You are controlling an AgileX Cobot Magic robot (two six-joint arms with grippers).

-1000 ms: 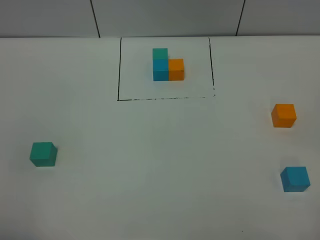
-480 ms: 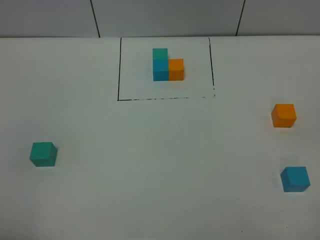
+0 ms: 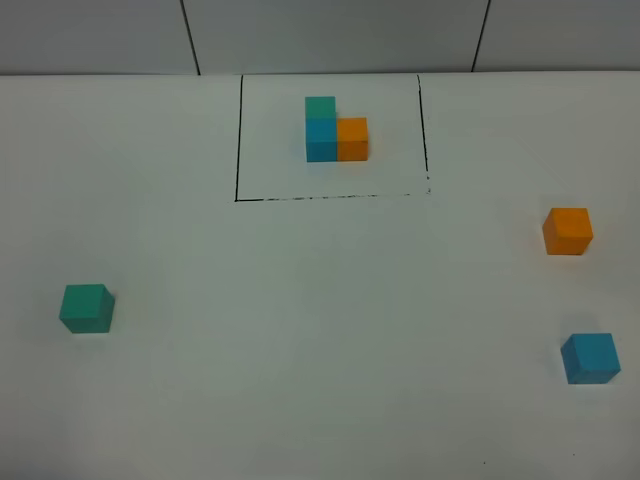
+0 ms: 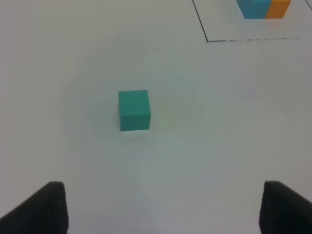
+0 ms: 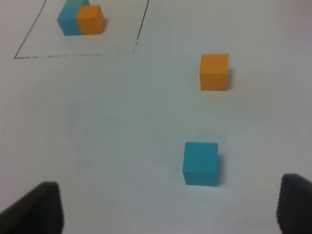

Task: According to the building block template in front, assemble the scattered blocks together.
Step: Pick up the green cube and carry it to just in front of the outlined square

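Note:
The building block template [image 3: 335, 135] lies at the back middle of the table: a black-outlined rectangle holding a joined teal, blue and orange cluster. The scattered blocks lie apart: a teal cube [image 3: 86, 308] at the left, an orange cube [image 3: 568, 231] at the right and a blue cube [image 3: 590, 358] nearer the front right. Neither arm shows in the high view. My left gripper [image 4: 161, 214] is open and empty, short of the teal cube [image 4: 134, 110]. My right gripper [image 5: 168, 209] is open and empty, with the blue cube [image 5: 201, 163] just ahead and the orange cube [image 5: 214, 72] farther on.
The blocks rest on a plain white table [image 3: 320, 330]. A grey panelled wall [image 3: 330, 35] with dark seams rises right behind the template. A corner of the template's outline [image 4: 207, 40] shows in the left wrist view, and its cluster [image 5: 80, 19] in the right wrist view.

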